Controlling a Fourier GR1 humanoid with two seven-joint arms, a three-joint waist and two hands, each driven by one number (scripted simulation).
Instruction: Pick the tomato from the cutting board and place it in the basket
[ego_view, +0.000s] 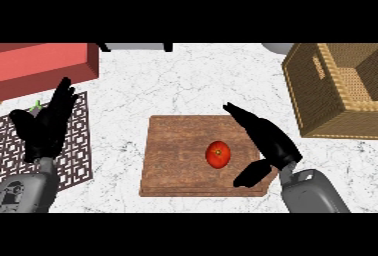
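A red tomato (218, 154) with a small green stem lies on the brown wooden cutting board (173, 150), right of its middle. My right hand (270, 142) hovers over the board's right edge, open, with straight fingers pointing up and left and the thumb spread below the tomato. A gap separates it from the tomato. The woven basket (310, 95) stands at the upper right, beyond the hand. At the left edge, my left hand (46, 125) rests open with fingers up.
A red box (44, 65) sits at the upper left. A patterned lattice mat (74, 150) lies under the left hand, with a small green item (35, 106) at its top. A dark object (136, 47) and a grey round thing (279, 47) show at the far edge.
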